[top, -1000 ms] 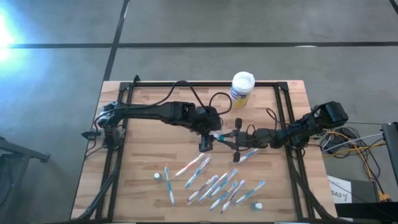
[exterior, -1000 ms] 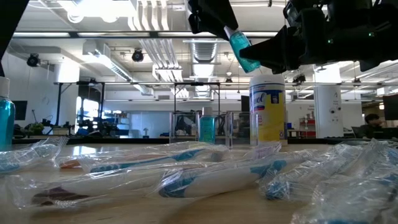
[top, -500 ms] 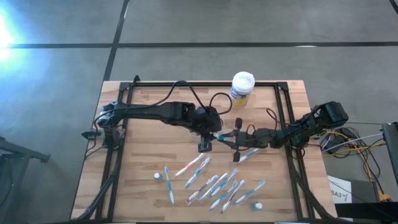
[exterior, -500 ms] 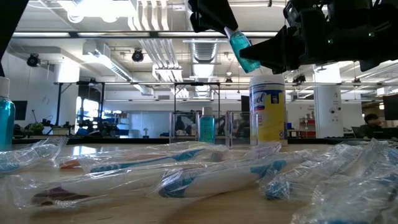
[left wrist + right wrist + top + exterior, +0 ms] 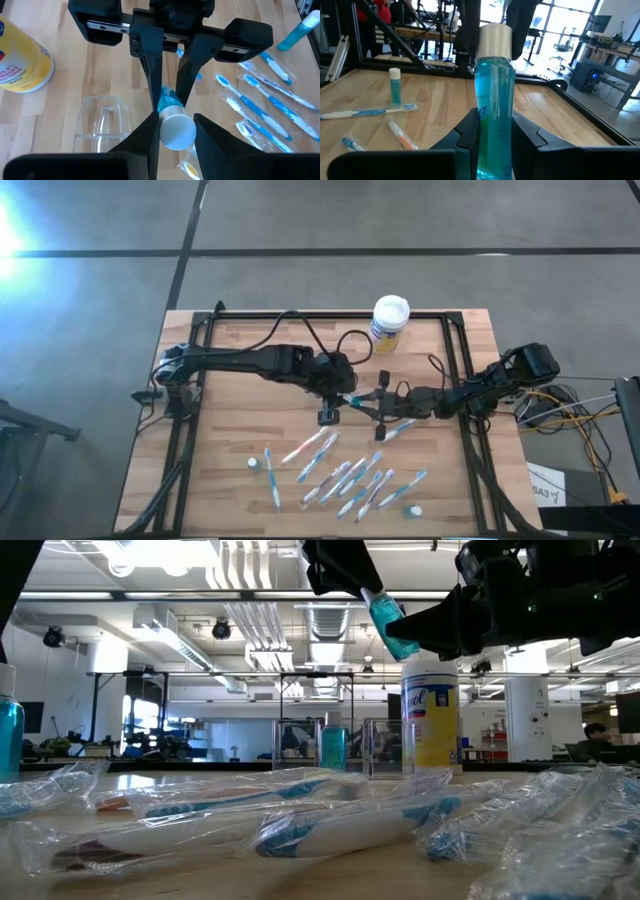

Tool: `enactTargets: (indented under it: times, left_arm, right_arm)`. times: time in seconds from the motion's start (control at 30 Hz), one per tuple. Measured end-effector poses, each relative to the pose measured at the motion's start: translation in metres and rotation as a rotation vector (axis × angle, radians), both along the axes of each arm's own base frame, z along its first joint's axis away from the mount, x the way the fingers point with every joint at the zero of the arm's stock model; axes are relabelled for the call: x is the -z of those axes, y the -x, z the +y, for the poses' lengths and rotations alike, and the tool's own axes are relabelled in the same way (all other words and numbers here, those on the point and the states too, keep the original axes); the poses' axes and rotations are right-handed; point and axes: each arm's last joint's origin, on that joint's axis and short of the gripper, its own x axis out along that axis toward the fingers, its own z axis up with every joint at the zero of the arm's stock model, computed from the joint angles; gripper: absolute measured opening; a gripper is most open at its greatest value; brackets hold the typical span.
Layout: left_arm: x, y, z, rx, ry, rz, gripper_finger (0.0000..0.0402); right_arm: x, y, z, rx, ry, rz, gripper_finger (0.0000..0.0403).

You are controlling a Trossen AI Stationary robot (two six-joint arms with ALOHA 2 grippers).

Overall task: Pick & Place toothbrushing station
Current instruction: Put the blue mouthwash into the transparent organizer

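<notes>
A small teal bottle with a white cap point(image 5: 390, 625) is held in the air over the table's middle, between both grippers. My left gripper point(image 5: 345, 396) is shut on its cap end, and my right gripper point(image 5: 366, 401) is shut on its body. The clear plastic holder point(image 5: 102, 120) stands empty on the wood below. Wrapped white-blue toothbrushes point(image 5: 345, 475) lie toward the near edge. Further teal bottles stand on the table point(image 5: 395, 86), point(image 5: 300, 31). My left gripper pinches the bottle's white cap point(image 5: 176, 131) between its two fingertips, coming at a downward slant from the table's left, end-on to the bottle. The bottle is lifted clear of the table, tilted with the cap uppermost point(image 5: 372, 595). My right gripper pinches the bottle's teal body point(image 5: 493, 107) between its two fingers, coming from the table's right. The fingers point(image 5: 150, 65) lie along the bottle's sides and reach toward its neck. The bottle is clear of the table.
A white-lidded canister with a yellow-blue label point(image 5: 390, 322) stands at the far edge. A black frame rail point(image 5: 455, 370) runs round the table. Two white caps point(image 5: 253, 464), point(image 5: 414, 510) show among the toothbrushes. An orange-tipped wrapped item point(image 5: 400, 135) lies near the right gripper.
</notes>
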Motion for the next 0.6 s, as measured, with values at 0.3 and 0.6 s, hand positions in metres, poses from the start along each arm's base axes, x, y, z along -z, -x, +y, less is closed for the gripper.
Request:
enactTargets:
  times: [0.3, 0.6]
  left_arm:
    - [-0.0005, 0.0008, 0.0000, 0.017, -0.015, 0.003, 0.0097]
    - [-0.0026, 0.0071, 0.0007, 0.024, -0.029, 0.033, 0.0097]
  right_arm:
    - [-0.0065, 0.0007, 0.0000, 0.000, -0.032, -0.047, 0.0159]
    - [-0.0093, 0.0059, -0.0011, 0.001, -0.060, -0.052, 0.0213]
